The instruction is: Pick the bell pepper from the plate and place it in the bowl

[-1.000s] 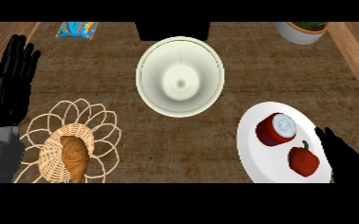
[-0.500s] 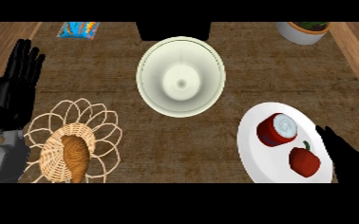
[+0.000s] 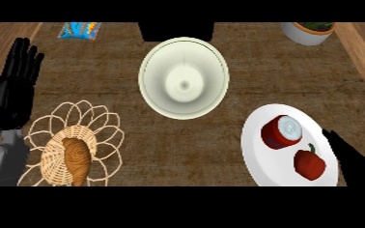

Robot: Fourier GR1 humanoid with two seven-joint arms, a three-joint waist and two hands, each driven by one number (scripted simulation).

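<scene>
My right hand [image 3: 343, 150] sits low at the right edge, only a dark sliver of it showing, right at the plate's rim — I cannot tell how its fingers are set. Nothing is in it that I can see.

Just left of that hand, there's the pepper [image 3: 310, 163], red with a small stem, lying on the white plate [image 3: 260, 147] in its lower right part. Beside it on the same plate, up and to the left, a red can [image 3: 282, 131] with a pale top, standing upright. The two are near each other but apart.

Up and left of the plate, well apart from it, the cream bowl [image 3: 184, 84] stands in the middle of the brown counter [image 3: 107, 67], open side up, nothing inside.

Over at the left edge, my left hand [image 3: 17, 89] rests open, fingers straight and pointing up, holding nothing. Just below and right of it is a wicker basket [image 3: 71, 147] with looped edging, and a brown loaf [image 3: 77, 159] in it.

Far top: a blue packet [image 3: 80, 30] at the left, a dark box [image 3: 178, 30] just behind the bowl, and a white pot [image 3: 308, 32] with greenery at the right corner.
</scene>
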